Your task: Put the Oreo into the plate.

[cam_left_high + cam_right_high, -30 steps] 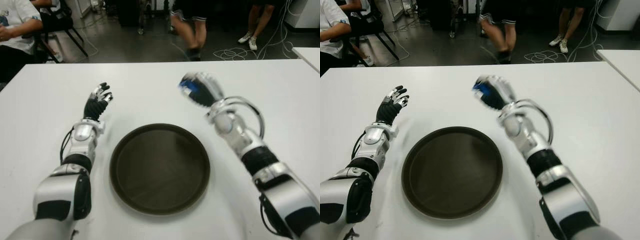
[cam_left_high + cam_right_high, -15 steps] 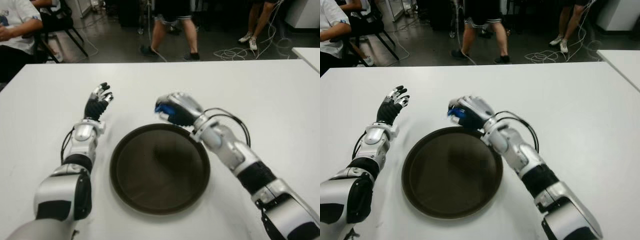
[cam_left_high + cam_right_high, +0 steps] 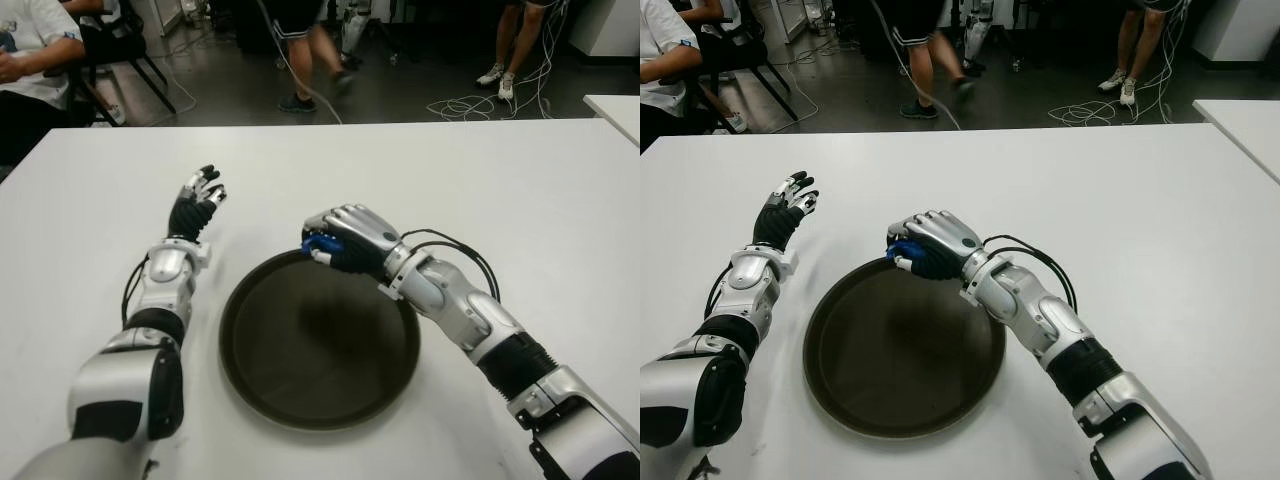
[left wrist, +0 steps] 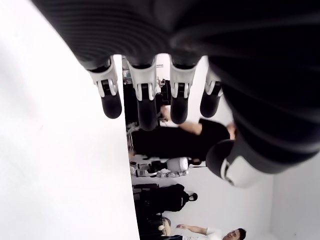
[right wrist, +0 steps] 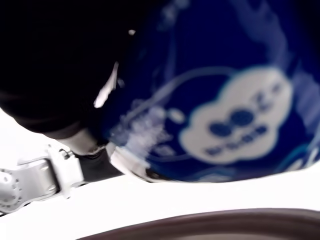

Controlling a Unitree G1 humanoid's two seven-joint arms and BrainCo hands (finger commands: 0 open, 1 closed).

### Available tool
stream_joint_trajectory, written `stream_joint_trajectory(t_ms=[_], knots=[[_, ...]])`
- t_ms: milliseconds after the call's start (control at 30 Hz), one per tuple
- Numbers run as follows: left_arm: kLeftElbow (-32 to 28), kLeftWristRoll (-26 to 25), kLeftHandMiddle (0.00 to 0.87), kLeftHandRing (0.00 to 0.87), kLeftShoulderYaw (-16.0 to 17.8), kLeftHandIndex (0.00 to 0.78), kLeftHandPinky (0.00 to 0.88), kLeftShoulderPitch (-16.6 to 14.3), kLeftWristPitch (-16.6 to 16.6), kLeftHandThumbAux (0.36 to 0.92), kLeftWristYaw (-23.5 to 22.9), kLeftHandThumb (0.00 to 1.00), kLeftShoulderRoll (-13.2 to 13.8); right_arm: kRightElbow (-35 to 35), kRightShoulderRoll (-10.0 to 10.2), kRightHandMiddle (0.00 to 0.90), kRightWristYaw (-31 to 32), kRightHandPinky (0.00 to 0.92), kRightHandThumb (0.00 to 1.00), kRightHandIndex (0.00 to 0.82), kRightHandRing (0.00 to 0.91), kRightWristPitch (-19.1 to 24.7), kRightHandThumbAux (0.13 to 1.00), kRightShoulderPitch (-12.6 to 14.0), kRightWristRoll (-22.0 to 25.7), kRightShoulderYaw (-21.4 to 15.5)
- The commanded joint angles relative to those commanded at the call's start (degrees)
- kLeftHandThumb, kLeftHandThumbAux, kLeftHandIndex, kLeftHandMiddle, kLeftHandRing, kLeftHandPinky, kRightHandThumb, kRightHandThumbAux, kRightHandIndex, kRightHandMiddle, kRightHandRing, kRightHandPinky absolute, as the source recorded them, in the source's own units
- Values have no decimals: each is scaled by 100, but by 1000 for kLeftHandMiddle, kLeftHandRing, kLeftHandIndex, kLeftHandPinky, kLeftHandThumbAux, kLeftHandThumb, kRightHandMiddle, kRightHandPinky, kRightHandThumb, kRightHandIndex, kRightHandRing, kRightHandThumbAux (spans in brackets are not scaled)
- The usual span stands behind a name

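A round dark brown plate (image 3: 300,390) lies on the white table in front of me. My right hand (image 3: 338,243) is over the plate's far rim, fingers curled round a blue Oreo pack (image 3: 316,244). The right wrist view shows the blue pack (image 5: 225,100) close up, with its white logo, just above the plate's rim (image 5: 210,225). My left hand (image 3: 196,202) shows left of the plate, fingers spread and holding nothing.
The white table (image 3: 520,190) stretches wide on both sides of the plate. Beyond its far edge, people's legs (image 3: 310,60) move on a dark floor with cables (image 3: 470,100). A seated person (image 3: 30,60) is at the far left.
My right hand has come down and leftward with the Oreo pack, from raised above the table to the plate's far rim. The left hand has not moved. A person walked leftward behind.
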Motion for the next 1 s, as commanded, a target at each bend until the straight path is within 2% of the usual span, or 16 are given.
stream_joint_trajectory(t_ms=[300,567,833,1000], knots=[[5,29,122,106,-27,56,92,3,10,639,18,98,4,204,-29,707,115,703,680,432,724,-177,735,-64,-120,138],[4,23,112,93,-26,48,75,2,26,657,50,95,-3,154,-56,716,311,699,681,432,728,-191,735,-80,-138,183],[8,54,109,91,-51,45,81,-2,56,657,92,86,4,10,-17,731,394,714,681,433,740,-158,735,19,-125,171],[3,75,116,100,-66,49,91,-2,61,633,110,83,8,-41,21,738,398,721,681,432,744,-140,735,117,-133,210]])
